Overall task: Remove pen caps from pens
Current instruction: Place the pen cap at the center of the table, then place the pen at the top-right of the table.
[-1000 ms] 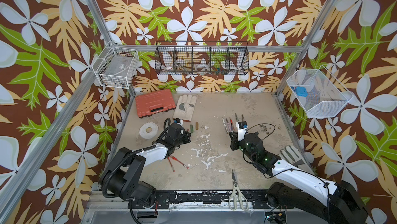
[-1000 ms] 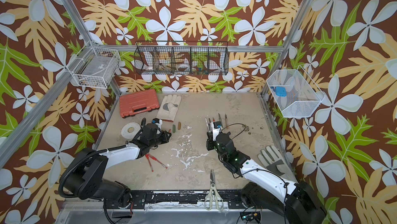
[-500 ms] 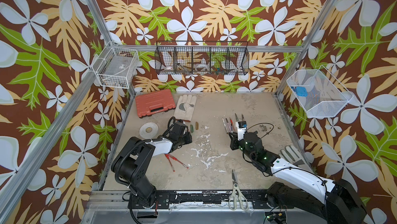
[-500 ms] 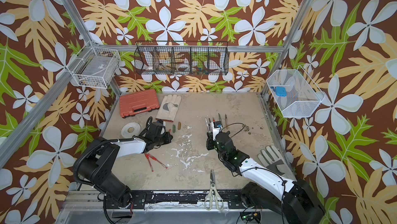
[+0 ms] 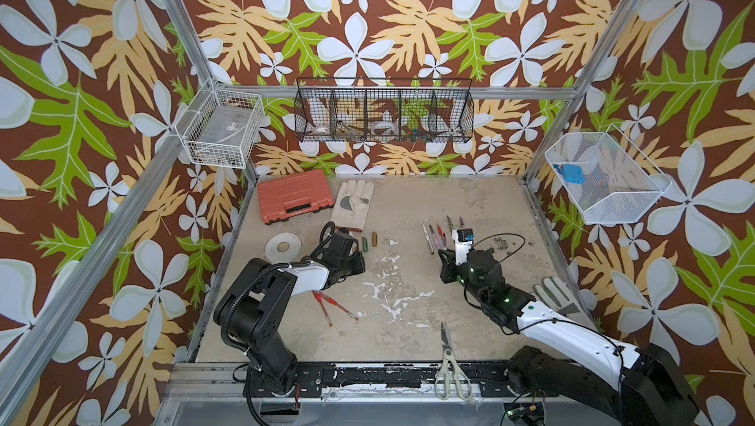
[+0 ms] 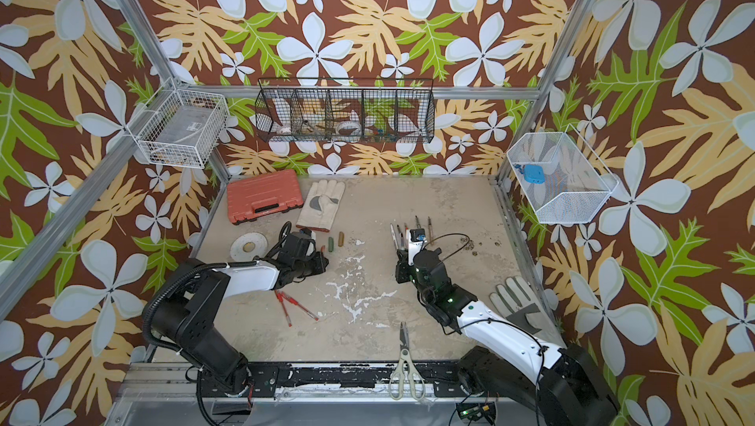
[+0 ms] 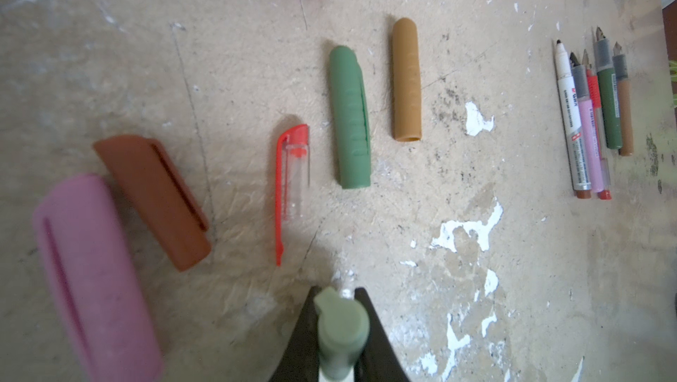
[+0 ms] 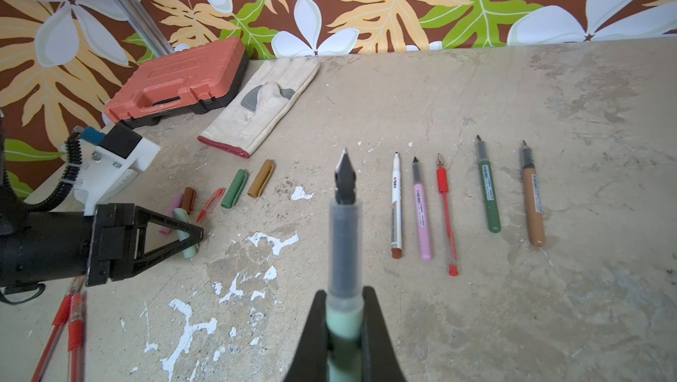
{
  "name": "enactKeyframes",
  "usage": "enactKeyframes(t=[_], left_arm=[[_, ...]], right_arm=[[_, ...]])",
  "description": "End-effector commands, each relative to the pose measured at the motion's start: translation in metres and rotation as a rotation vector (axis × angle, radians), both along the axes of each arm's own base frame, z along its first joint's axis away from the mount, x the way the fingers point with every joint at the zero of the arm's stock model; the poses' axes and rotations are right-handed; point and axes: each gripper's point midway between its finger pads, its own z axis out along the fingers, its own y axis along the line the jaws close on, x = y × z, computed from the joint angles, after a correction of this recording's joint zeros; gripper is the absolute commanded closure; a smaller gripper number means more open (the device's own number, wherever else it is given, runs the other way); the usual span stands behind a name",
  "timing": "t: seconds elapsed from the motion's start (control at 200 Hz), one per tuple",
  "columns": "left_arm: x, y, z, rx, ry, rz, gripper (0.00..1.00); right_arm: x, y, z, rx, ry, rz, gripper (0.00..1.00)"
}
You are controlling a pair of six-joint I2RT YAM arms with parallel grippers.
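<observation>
Beside the row of loose pen caps (image 7: 350,116), left gripper (image 7: 337,291) pinches the pale green cap (image 7: 342,329) (evidently for laying down there), while right gripper (image 8: 344,291) clamps the bared pale green pen (image 8: 343,237) near the aligned uncapped pens (image 8: 489,193).

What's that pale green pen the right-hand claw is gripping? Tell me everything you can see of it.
This slim pale green plastic pen is uncapped. Its green barrel is clamped in the black jaws of the right gripper. Beyond them runs a translucent grey grip section ending in a black pointed nib, aimed toward the back wall. Nothing else seems to touch it. The left gripper holds a matching pale green cap.
</observation>
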Motion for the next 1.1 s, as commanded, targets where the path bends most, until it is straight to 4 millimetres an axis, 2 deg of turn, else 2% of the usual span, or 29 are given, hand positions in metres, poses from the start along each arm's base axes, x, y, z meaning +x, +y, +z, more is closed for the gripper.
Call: enactKeyframes(t=[0.0, 0.305, 0.5, 0.646, 0.816, 0.971, 1.096], left_arm=[[0.000, 0.001, 0.000, 0.012, -0.003, -0.007, 0.79], [-0.002, -0.003, 0.024, 0.012, -0.076, -0.020, 0.65], [-0.007, -0.010, 0.050, -0.023, -0.164, -0.045, 0.64], [-0.017, -0.025, 0.083, -0.119, -0.282, -0.124, 0.63], [-0.035, -0.043, 0.119, -0.195, -0.427, -0.229, 0.60], [-0.048, -0.055, 0.131, -0.255, -0.468, -0.298, 0.60], [-0.049, -0.057, 0.134, -0.268, -0.479, -0.311, 0.60]], right_arm=[[0.005, -0.012, 0.001, -0.004, 0.015, -0.038, 1.00], [0.016, -0.051, 0.002, 0.014, 0.062, -0.119, 1.00], [0.027, -0.075, 0.001, 0.021, 0.085, -0.202, 1.00], [0.042, -0.087, -0.018, 0.007, 0.138, -0.251, 1.00], [0.068, -0.117, -0.046, 0.021, 0.246, -0.343, 1.00], [0.091, -0.141, -0.075, 0.011, 0.356, -0.391, 1.00], [0.109, -0.146, -0.097, -0.040, 0.429, -0.391, 0.99]])
